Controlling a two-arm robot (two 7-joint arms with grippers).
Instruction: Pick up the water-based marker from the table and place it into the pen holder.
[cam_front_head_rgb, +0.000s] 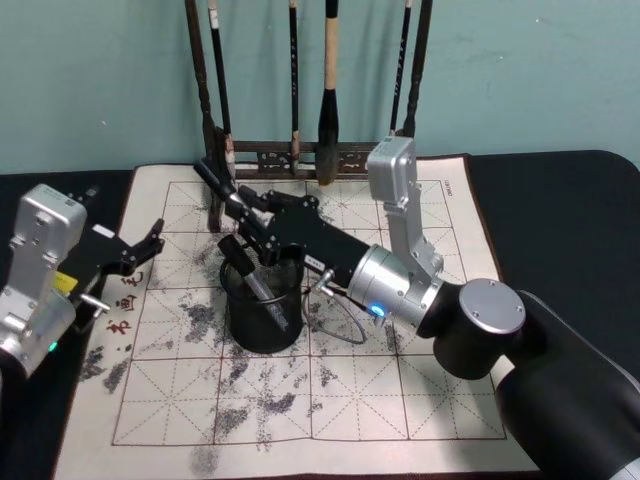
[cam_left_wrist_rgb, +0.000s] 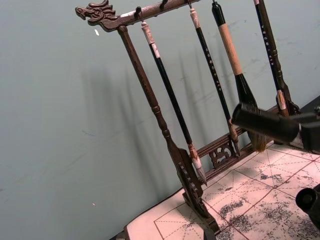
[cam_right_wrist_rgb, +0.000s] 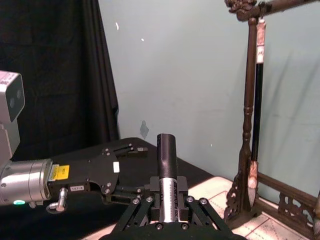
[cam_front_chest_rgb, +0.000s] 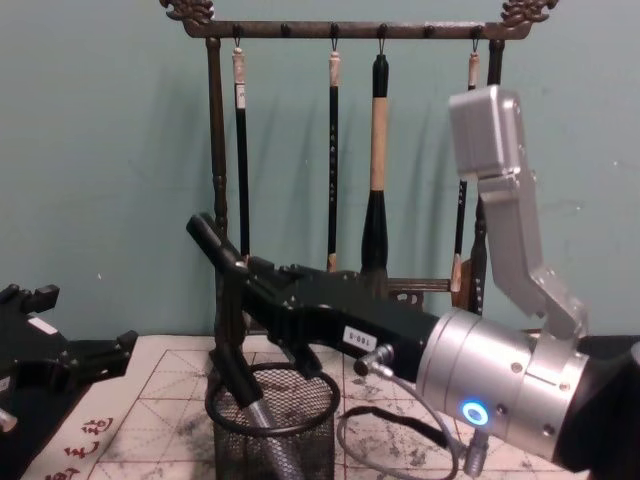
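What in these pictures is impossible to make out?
- Water-based marker tip: whether it touches the pen holder bottom; head view, holder's wall hides it.
- Marker's middle: chest view, covered by right end effector.
- Pen holder's base: chest view, cut off by bottom edge.
- Marker's printing: right wrist view, too small.

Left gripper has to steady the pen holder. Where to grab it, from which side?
Probably the solid rim of the pen holder, at its left edge, one finger inside and one outside, coming from the robot's left. The right gripper and the tilted marker crowd the top and back, and the open left gripper sits on that side.
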